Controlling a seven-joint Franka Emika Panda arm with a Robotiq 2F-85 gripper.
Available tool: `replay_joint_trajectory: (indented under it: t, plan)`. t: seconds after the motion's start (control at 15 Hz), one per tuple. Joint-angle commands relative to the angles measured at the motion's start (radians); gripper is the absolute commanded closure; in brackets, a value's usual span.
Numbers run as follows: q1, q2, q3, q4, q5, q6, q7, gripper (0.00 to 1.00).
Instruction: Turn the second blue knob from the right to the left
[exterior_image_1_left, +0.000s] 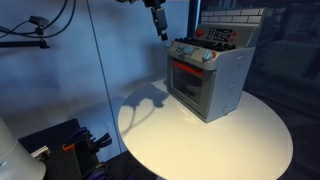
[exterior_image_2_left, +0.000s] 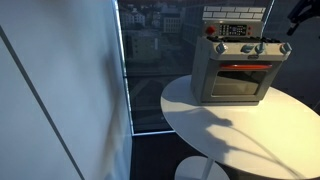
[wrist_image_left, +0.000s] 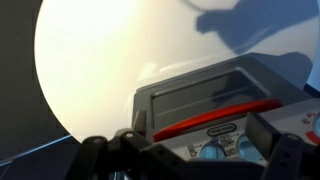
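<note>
Claw (wrist_image_left: 190, 150) spread wide and empty, hovering above toy oven (wrist_image_left: 215, 105), touching nothing, round white table (wrist_image_left: 90, 60) beneath

Round white table (exterior_image_1_left: 255, 140), on a pedestal base (exterior_image_2_left: 203, 168) in an exterior view. Tall window (exterior_image_2_left: 150, 50) behind it, city buildings outside. Pale wall panel (exterior_image_2_left: 50, 95). Black gear (exterior_image_1_left: 62, 140) near the floor. Cables (exterior_image_1_left: 40, 30) overhead.

One toy oven (exterior_image_2_left: 235, 85), one round white table (exterior_image_2_left: 230, 135), one red door handle (wrist_image_left: 215, 121); four knobs (exterior_image_2_left: 245, 47).
</note>
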Motion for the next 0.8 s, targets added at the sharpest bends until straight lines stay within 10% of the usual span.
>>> replay_joint_trajectory:
  t: [0.0, 0.73]
  plan:
    - [-0.014, -0.058, 0.005, 0.001, 0.048, -0.132, -0.053, 0.00]
    - [-0.034, -0.130, 0.005, 0.074, 0.084, -0.507, -0.068, 0.00]
